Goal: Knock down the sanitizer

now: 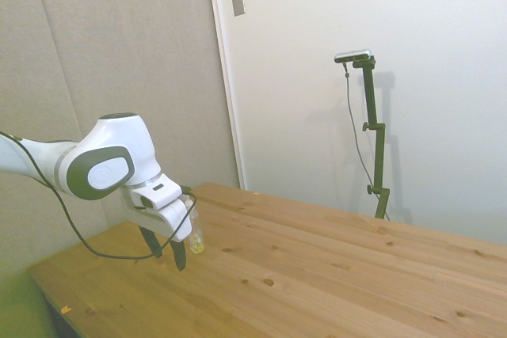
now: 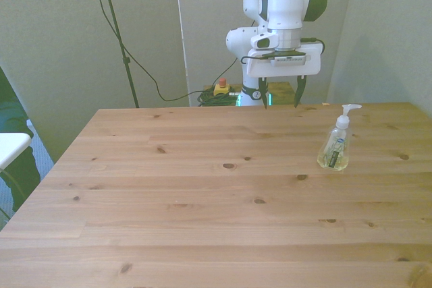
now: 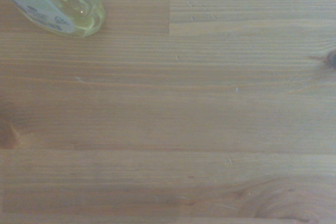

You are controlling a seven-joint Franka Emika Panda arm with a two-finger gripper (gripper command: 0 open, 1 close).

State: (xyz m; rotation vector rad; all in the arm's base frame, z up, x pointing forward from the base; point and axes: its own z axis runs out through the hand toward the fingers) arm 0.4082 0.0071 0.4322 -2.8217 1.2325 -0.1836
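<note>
From the side, the claw (image 1: 169, 249) is hanging spread and empty just beside the sanitizer (image 1: 196, 239), which is standing upright on the counter (image 1: 333, 275).

In the front view the bottle (image 2: 335, 146) is sitting toward that view's right; a high sweep could clip only the pump.

In the wrist view its base (image 3: 58, 1) is barely showing, so a push could miss.

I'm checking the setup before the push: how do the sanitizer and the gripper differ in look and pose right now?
The sanitizer stands upright on the table; the gripper hangs above the table's far edge, pointing down. The sanitizer is clear with pale yellow liquid and a white pump; the gripper has a white body with dark jaws, spread open. The sanitizer sits nearer the front view's right than the gripper. They are apart, not touching.
</note>
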